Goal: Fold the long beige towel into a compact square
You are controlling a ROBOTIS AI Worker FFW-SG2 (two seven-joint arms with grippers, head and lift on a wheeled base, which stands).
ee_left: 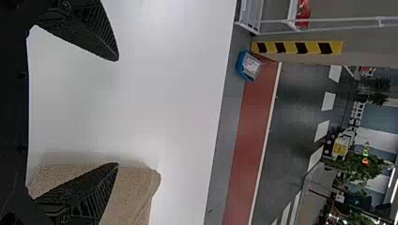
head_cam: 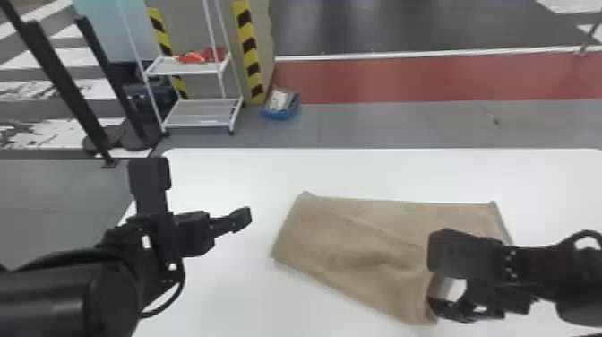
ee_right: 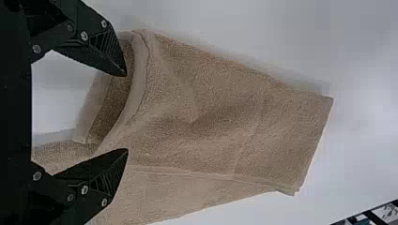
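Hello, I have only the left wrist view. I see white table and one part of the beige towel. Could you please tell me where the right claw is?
Observer: In the head view, the right claw is at the near side of the towel, toward the robot's right.

Operator: Thank you. Is this claw closed, or is it open?

Observer: Open; the right wrist view shows its two fingers well apart.

Operator: And please, is the towel's hem straight there?

Observer: No, by that claw the hem bends in a curve.
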